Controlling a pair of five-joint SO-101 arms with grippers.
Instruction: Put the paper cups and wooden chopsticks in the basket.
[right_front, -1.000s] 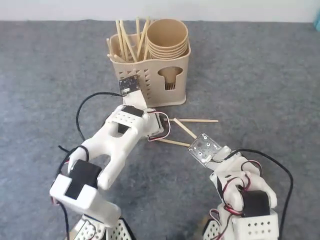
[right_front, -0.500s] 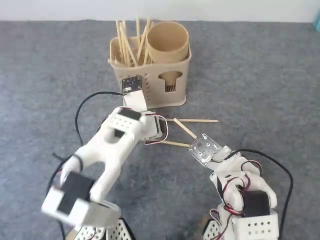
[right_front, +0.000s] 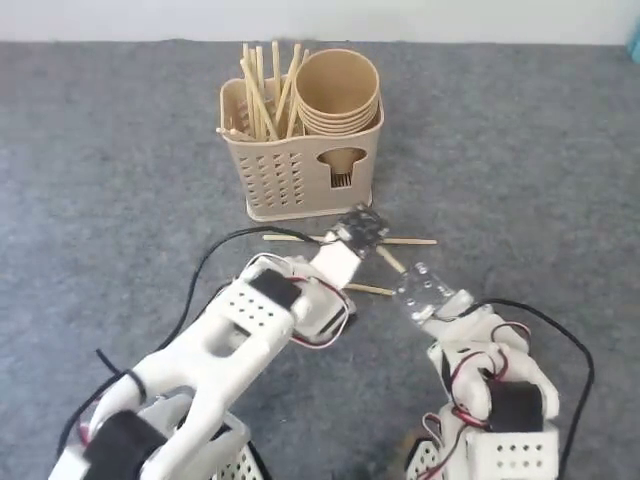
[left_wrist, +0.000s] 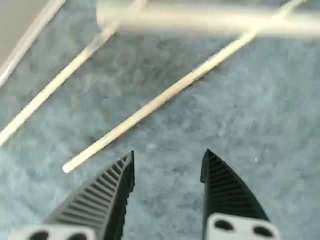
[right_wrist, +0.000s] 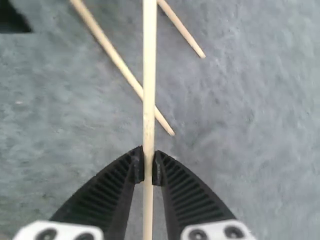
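Grey carpet (right_front: 520, 150) covered the whole table. The left gripper (left_wrist: 169, 154) hung just over the carpet. Its two black fingers (left_wrist: 107, 195) were spread wide, with nothing between them. One loose chopstick (left_wrist: 165, 95) lay flat on the carpet just ahead of the tips and did not touch them. A second loose chopstick (left_wrist: 40, 100) lay near it.

The right gripper (right_wrist: 148, 152) was pinched tight on a held chopstick (right_wrist: 149, 75). That stick poked straight out past the tips. Under it, two other sticks (right_wrist: 115, 55) lay flat on the carpet.

Seen from above, the white left arm (right_front: 250, 320) ran from the lower left corner up to the middle of the frame. The right arm (right_front: 490, 370) sat in the lower right. The loose sticks lay in the middle of the frame, between the arms and the basket (right_front: 290, 180).

The basket stood upright at the upper middle of the frame. The paper cups (right_front: 337, 85) sat in one stack in its right half. A bunch of chopsticks (right_front: 262, 85) stood in its left half, leaning this way and that.
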